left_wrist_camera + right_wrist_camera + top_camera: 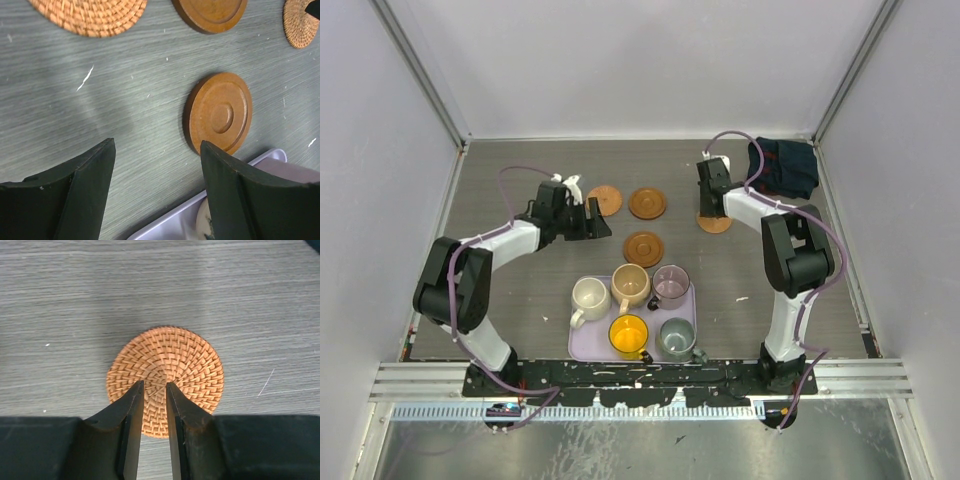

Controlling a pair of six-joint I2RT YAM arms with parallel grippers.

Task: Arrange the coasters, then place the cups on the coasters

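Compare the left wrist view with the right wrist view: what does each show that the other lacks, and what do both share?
Left wrist only: the near wooden coaster, the far wooden coaster, the top-left woven coaster, the lavender tray corner, and the left gripper, wide open.
Right wrist only: both jaws of the right gripper, nearly together.
Both: the grey table and the woven coaster under the right gripper, just caught at the left wrist view's right edge.

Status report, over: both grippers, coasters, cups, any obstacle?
Left gripper open, empty, near wooden coaster. Right gripper narrowly open over woven coaster. Five cups on lavender tray. No obstacle seen.
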